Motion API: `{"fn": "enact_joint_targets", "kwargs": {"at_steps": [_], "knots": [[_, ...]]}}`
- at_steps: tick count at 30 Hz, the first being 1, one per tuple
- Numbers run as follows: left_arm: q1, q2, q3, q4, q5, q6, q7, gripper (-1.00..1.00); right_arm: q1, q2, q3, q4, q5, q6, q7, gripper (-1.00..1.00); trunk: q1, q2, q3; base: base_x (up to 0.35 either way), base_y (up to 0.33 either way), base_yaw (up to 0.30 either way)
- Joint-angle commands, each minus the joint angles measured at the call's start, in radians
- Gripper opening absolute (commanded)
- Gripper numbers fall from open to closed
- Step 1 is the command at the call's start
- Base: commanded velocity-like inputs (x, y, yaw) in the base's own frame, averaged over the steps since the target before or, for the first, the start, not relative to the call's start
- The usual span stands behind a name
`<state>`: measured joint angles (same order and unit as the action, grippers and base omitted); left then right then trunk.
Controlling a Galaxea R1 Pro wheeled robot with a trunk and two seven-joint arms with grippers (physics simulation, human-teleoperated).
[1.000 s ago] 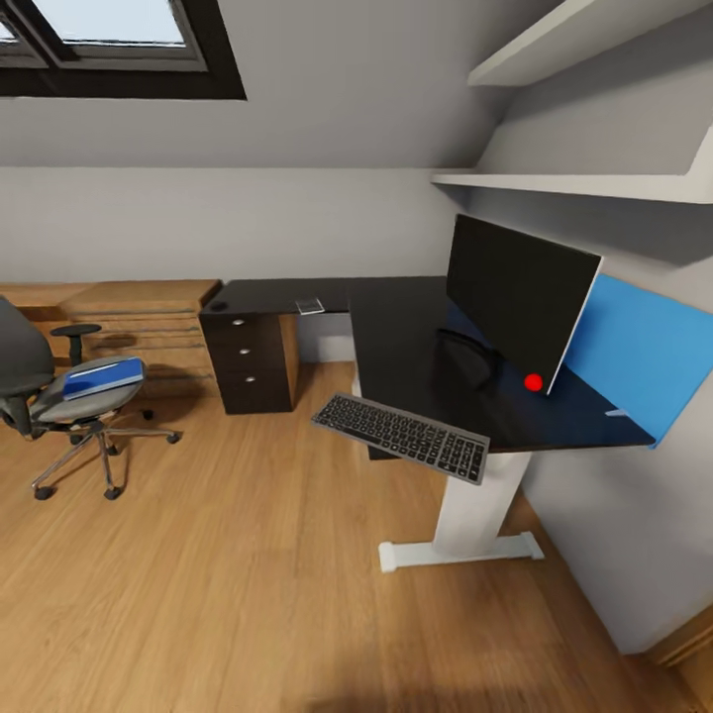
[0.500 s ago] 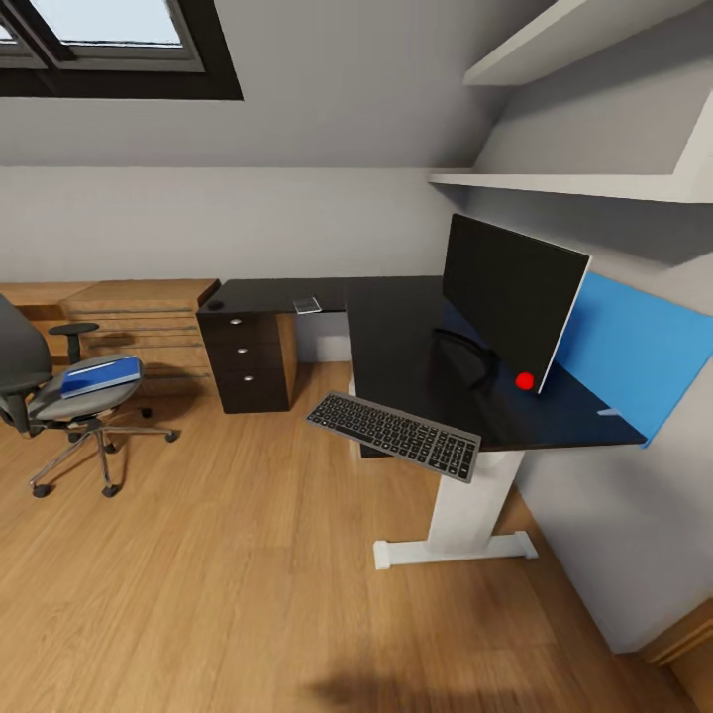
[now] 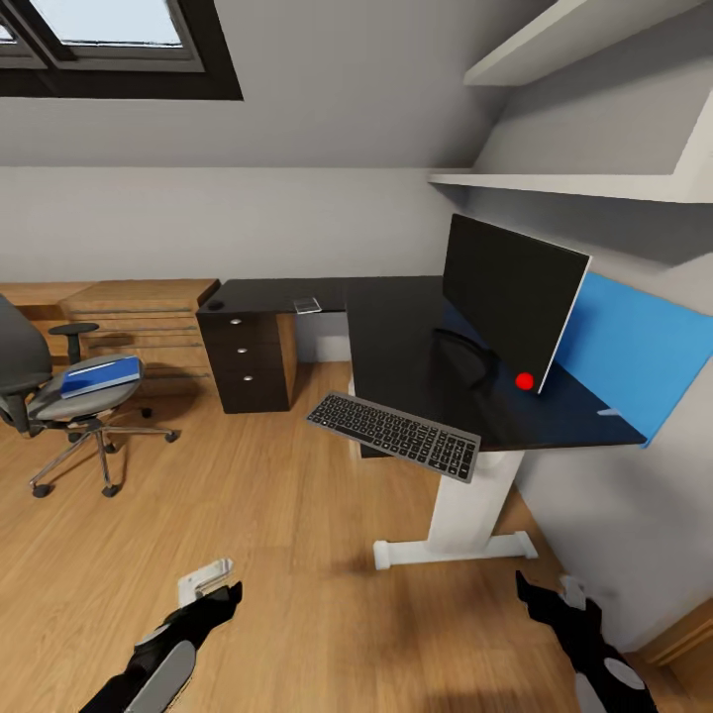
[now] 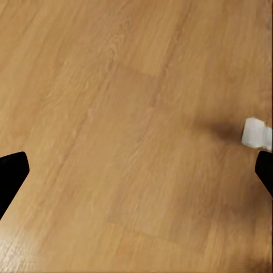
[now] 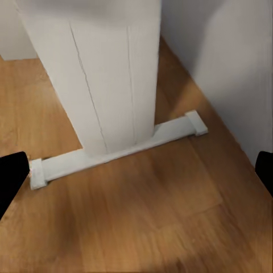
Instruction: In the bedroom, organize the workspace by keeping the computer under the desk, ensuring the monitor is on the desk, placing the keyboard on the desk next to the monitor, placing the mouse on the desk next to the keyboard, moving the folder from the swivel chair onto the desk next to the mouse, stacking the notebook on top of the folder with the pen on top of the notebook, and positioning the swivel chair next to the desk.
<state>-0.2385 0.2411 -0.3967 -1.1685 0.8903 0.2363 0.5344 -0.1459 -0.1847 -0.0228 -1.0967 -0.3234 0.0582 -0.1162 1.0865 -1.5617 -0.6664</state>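
The bedroom has a light wood floor (image 3: pixel 277 555), pale grey walls, a sloped ceiling with a skylight (image 3: pixel 109 40) at far left, and two white shelves (image 3: pixel 584 183) on the right wall. The black-topped desk (image 3: pixel 406 337) runs along the far wall and turns toward the near right, on a white leg (image 3: pixel 470 505) with a flat foot; its drawers (image 3: pixel 243 361) with silver knobs sit at the far end, and a blue panel (image 3: pixel 634 356) backs it on the right. The monitor (image 3: pixel 510 297) stands on the desk. The keyboard (image 3: pixel 394 436) lies at the desk's near left edge, partly overhanging it. At far left, well apart from the desk, the chair (image 3: pixel 59 396) holds the blue folder (image 3: pixel 101 376) on its seat. A small pale object (image 3: pixel 307 305) lies on the far part of the desk; too small to identify.

Against half a second ago, the room and its things lie unchanged; both arms have risen into the head view. The left gripper (image 3: pixel 213 594) hovers over bare floor, the right gripper (image 3: pixel 555 599) near the desk foot. In both wrist views the fingertips (image 4: pixel 11 176) (image 5: pixel 11 176) stand wide apart, holding nothing.
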Motion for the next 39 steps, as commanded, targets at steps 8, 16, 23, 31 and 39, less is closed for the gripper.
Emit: {"fn": "enact_joint_targets", "kwargs": {"at_steps": [8,16,23,31,39], "knots": [[-0.001,0.009,0.04,-0.22,0.005,0.096,0.021,1.0,-0.137,-0.013,-0.248,-0.216,-0.258,0.451,-0.005,1.0,0.0,-0.001,-0.001,0.0,0.0,0.0],[-0.001,0.008,0.031,-0.229,0.004,0.096,0.023,1.0,-0.185,-0.018,-0.328,-0.124,-0.615,0.775,0.051,1.0,0.0,-0.001,-0.001,0.0,0.0,0.0],[-0.001,0.009,0.029,-0.229,0.005,0.096,0.023,1.0,-0.185,-0.035,-0.405,-0.052,-0.684,0.967,0.306,1.0,0.0,-0.001,-0.001,0.0,0.0,0.0],[-0.001,0.009,0.029,-0.228,0.005,0.096,0.024,1.0,-0.184,-0.036,-0.421,-0.061,-0.693,0.984,0.348,1.0,0.0,-0.001,-0.001,0.053,0.002,0.0],[-0.001,0.009,0.028,-0.227,-0.003,0.096,0.024,1.0,-0.182,-0.035,-0.422,-0.105,-0.693,0.983,0.362,1.0,0.0,-0.001,-0.001,0.277,0.004,0.0]]}}
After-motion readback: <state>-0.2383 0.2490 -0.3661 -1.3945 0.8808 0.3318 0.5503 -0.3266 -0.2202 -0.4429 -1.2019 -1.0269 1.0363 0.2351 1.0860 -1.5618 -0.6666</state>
